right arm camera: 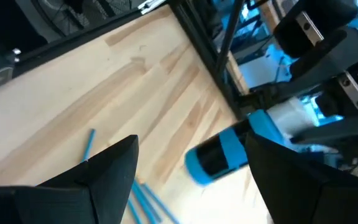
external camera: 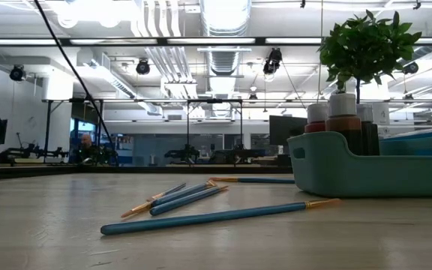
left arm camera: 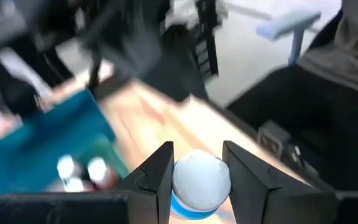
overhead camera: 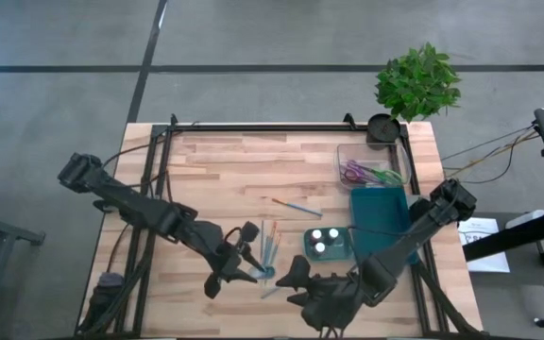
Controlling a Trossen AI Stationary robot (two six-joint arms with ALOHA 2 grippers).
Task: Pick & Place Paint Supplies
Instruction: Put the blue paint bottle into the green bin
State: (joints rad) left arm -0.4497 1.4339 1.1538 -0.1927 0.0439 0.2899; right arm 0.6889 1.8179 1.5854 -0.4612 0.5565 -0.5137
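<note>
My left gripper is shut on a blue paint tube with a white cap, just past the near ends of several blue-handled brushes lying on the wooden table. One more brush lies farther back. The small square teal palette holds three white-capped tubes. My right gripper is open and empty, just right of the tube. In the right wrist view its fingers frame the tube from a distance. My left gripper pinches the blue tube at its white cap end between its two fingers. In the right wrist view the blue body sticks out past the fingers. Whether the tube touches the table I cannot tell.
A larger teal tray stands right of the palette. A clear bin with scissors, a black cup and a potted plant stand at the far right. In the low view the brushes lie before the teal palette.
</note>
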